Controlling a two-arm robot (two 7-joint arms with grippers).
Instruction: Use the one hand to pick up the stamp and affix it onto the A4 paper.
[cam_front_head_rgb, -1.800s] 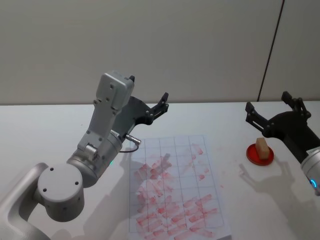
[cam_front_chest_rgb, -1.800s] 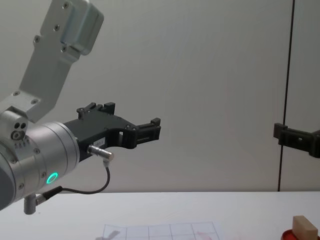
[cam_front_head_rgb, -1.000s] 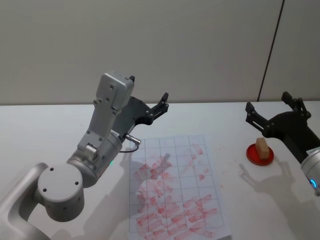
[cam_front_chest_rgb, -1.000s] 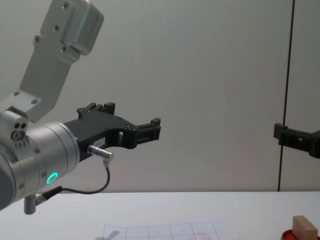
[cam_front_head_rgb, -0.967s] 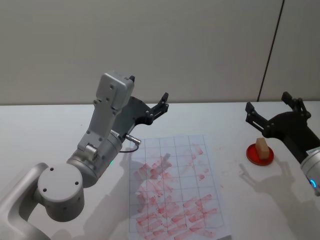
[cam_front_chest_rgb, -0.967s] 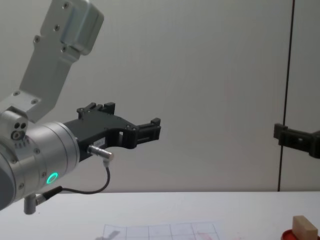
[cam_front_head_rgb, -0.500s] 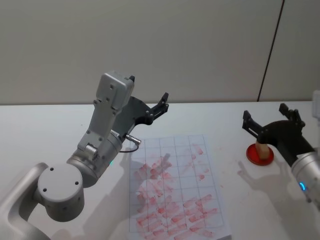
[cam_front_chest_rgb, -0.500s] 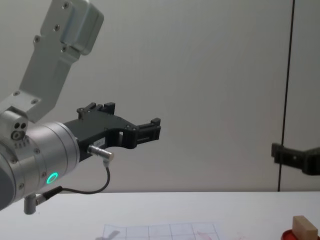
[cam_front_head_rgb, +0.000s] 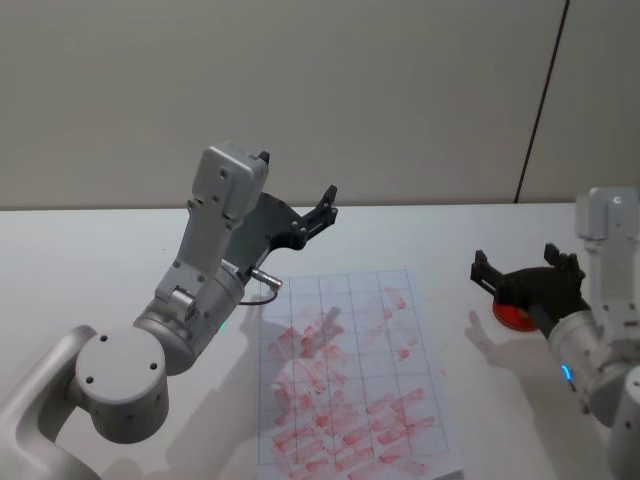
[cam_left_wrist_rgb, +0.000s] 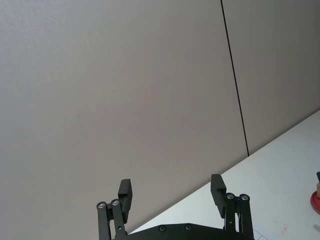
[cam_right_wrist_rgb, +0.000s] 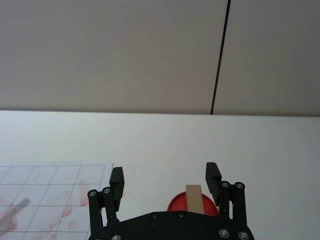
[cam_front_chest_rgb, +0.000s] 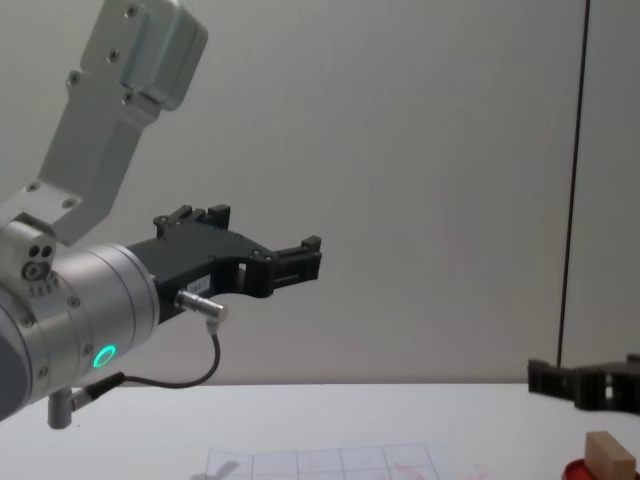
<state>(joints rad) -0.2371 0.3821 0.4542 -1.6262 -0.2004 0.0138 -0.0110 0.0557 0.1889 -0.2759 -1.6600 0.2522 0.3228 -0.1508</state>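
- The hand, the right gripper on the blue-ringed arm, is held low over the right side of the white table, with its jaws spread wide and nothing grasped.
- The stamp is seen upright on the red disc, to the right of the A4 paper and apart from it.
- In the right wrist view, the stamp is lined up in the gap between the two fingers, nearer to one than to the other, and is touched by neither.
- In the chest view, the hand is seen just above the level of the stamp's top.
- The A4 paper lies flat on the table between the two arms, its grid covered with pinkish-red marks.
- The left gripper, on the green-ringed arm, is held raised above the far left corner of the paper, with its jaws apart and empty.
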